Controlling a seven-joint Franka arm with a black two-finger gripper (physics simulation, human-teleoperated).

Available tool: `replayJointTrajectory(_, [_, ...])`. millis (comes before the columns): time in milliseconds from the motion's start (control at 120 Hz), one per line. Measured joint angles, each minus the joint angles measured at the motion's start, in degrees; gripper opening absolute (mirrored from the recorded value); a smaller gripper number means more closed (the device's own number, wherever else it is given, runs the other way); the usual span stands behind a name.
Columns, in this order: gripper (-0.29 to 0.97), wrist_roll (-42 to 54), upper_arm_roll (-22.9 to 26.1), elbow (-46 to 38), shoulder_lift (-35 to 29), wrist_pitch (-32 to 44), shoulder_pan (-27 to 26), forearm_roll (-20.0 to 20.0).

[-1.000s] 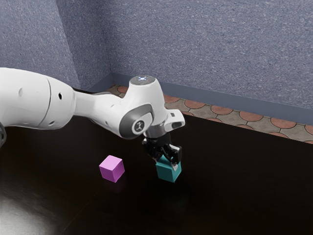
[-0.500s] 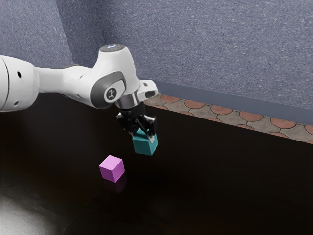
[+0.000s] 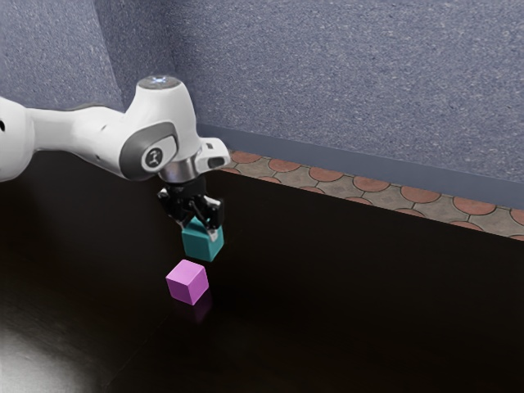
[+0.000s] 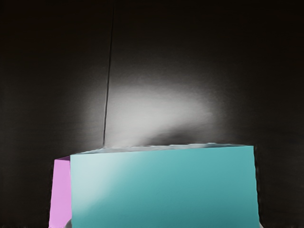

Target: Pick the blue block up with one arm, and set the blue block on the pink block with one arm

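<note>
Dark glossy table (image 3: pixel 368 311), grey-blue speckled wall (image 3: pixel 344 74) behind, strip of brown tiled floor (image 3: pixel 372 184) between them. Task roughly half done. The pick is complete: blue block (image 3: pixel 201 243) is off the table and in the air, clamped between the 2 black fingers of the gripper (image 3: pixel 203 228), which are closed onto its upper part from 2 sides. Block reads teal more than blue.

Place not done: pink block (image 3: pixel 187 282) sits alone on the table, nothing on it. Held block hangs just above it and slightly toward the exterior view's right, with a clear gap, not touching. Wrist view agrees: blue block (image 4: pixel 161 187) sits large right under the hand, with a sliver of pink block (image 4: pixel 60 192) poking out past 1 side, so alignment looks close but not exact. Left, by my read: small shift to centre over pink, lower, release.

Arm (image 3: pixel 90 139) comes in from the exterior view's left, forearm roughly level, wrist bent so the hand points down at the table, slightly tilted. Held block tilts a bit with it.
</note>
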State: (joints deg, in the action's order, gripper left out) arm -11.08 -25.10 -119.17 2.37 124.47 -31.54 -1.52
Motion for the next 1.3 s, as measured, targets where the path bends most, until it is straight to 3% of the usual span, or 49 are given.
replayJointTrajectory(392, [0.24, 1.1, -1.5, -1.7, -0.4, 0.4, 3.4, -3.5])
replayJointTrajectory(1300, [0.21, 2.1, -1.4, -5.9, 1.2, 5.1, 2.8, -4.1])
